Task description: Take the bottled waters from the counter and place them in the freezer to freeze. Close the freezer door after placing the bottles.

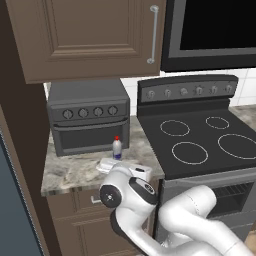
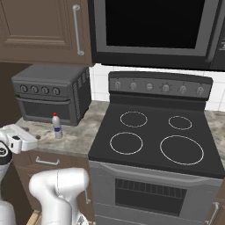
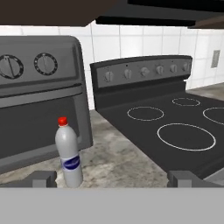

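Standing upright on the speckled granite tabletop (image 1: 75, 172) is a small whitish water bottle (image 1: 117, 149) with a red cap and a blue label band, its long axis vertical and the cap pointing straight up. It sits just in front of the dark grey toaster oven (image 1: 87, 117), near that oven's right front corner, and to the left of the black stovetop (image 1: 205, 140) with its white ring burners. In the hand view the bottle (image 3: 69, 153) rises between the two dark fingertips (image 3: 43, 178), nearer the left one and touching neither. The robot's jaws are spread fully wide and hold nothing. In the right base view the white hand (image 2: 19, 138) hovers at the tabletop's front edge, left of the bottle (image 2: 56, 126).
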Robot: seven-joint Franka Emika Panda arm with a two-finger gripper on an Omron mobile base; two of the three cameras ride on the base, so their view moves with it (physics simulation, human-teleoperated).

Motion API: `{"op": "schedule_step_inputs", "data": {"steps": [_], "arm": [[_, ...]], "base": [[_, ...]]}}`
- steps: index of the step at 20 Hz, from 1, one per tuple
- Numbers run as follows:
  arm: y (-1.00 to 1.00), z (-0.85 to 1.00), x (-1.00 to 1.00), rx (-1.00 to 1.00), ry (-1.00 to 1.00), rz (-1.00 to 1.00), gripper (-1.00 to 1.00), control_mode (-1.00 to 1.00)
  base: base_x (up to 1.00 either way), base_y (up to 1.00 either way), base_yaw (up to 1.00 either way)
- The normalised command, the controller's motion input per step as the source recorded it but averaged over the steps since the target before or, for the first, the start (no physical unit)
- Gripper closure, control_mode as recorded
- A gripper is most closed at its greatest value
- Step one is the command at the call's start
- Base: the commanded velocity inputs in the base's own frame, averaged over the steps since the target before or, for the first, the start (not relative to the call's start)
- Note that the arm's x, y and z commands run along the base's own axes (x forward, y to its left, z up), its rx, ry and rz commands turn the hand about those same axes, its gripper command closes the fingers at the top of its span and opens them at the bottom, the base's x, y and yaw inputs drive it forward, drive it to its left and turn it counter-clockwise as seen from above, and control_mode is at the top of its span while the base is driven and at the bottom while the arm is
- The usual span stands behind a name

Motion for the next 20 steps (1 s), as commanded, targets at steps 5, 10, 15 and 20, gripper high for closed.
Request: {"op": "schedule_step_inputs", "data": {"steps": [5, 10, 15, 20], "arm": [[0.0, -0.21, 0.22, 0.0, -0.01, 0.0, -1.0, -1.0], [0.0, -0.12, 0.24, -0.01, 0.0, 0.0, -1.0, -1.0], [0.08, -0.01, 0.34, -0.03, 0.0, 0.0, -1.0, -1.0], [0.2, 0.0, 0.37, -0.07, 0.0, 0.0, -1.0, -1.0]], "base": [[0.0, 0.0, 0.0], [0.0, 0.0, 0.0], [0.0, 0.0, 0.0], [0.0, 0.0, 0.0]]}}
